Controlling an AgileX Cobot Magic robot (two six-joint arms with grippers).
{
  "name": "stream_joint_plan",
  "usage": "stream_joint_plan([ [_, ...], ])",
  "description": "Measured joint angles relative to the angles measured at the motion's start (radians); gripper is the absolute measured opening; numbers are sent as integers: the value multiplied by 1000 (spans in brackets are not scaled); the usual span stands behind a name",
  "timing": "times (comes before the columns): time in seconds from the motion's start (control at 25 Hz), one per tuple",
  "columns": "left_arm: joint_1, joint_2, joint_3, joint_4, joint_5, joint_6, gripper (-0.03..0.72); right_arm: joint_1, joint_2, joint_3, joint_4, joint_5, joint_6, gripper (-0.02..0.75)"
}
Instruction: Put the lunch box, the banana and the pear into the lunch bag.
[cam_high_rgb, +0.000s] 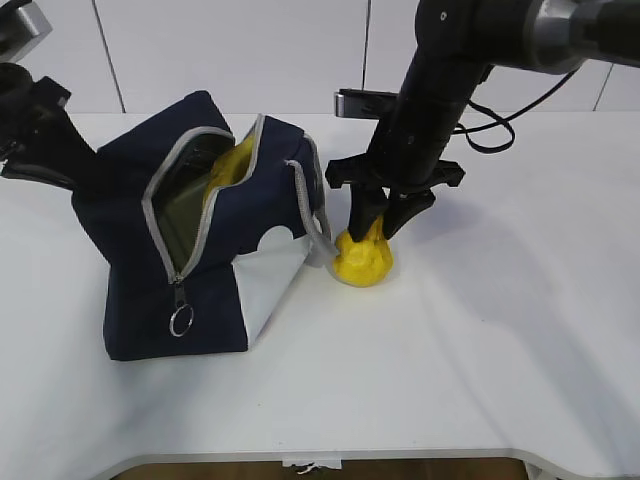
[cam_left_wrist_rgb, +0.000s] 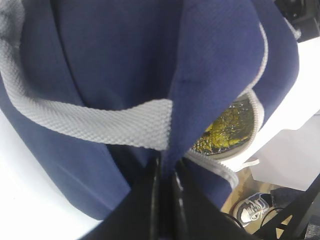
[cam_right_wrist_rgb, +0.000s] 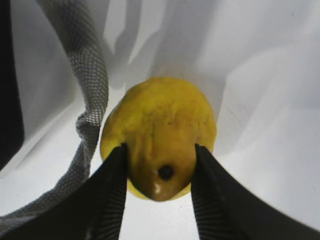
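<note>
The navy lunch bag (cam_high_rgb: 130, 270) lies tilted on the white table (cam_high_rgb: 480, 360) with its grey zipper open. The banana (cam_high_rgb: 232, 165) shows yellow inside the opening. An olive-green surface lies beside it; I cannot tell if it is the lunch box. My left gripper (cam_high_rgb: 88, 162) is shut on a fold of the bag's fabric (cam_left_wrist_rgb: 200, 75) at its far left, jaws pinched together (cam_left_wrist_rgb: 165, 172). The pear (cam_high_rgb: 364, 258) rests on the table just right of the bag. My right gripper (cam_high_rgb: 375, 232) comes down from above, its fingers pressed on both sides of the pear (cam_right_wrist_rgb: 160, 115).
A grey strap handle (cam_high_rgb: 316, 215) hangs off the bag next to the pear, also in the right wrist view (cam_right_wrist_rgb: 90, 85). The metal ring pull (cam_high_rgb: 181, 320) dangles at the bag's front. The black device (cam_high_rgb: 365, 100) and cable (cam_high_rgb: 490, 135) are part of my right arm.
</note>
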Motion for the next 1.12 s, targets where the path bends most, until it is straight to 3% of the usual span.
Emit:
stream_joint_plan([
  [0.28,0,0,0,0,0,0,-6,0,-13,0,-44,0,-2,300],
  [0.44,0,0,0,0,1,0,-6,0,-90,2,-129,0,-2,300],
  [0.6,0,0,0,0,2,0,-6,0,-192,2,-132,2,-2,300],
  [0.8,0,0,0,-2,2,0,-6,0,-263,-9,38,12,-4,299],
  [1.12,0,0,0,-9,4,0,-6,1,-250,-14,454,16,-161,298],
])
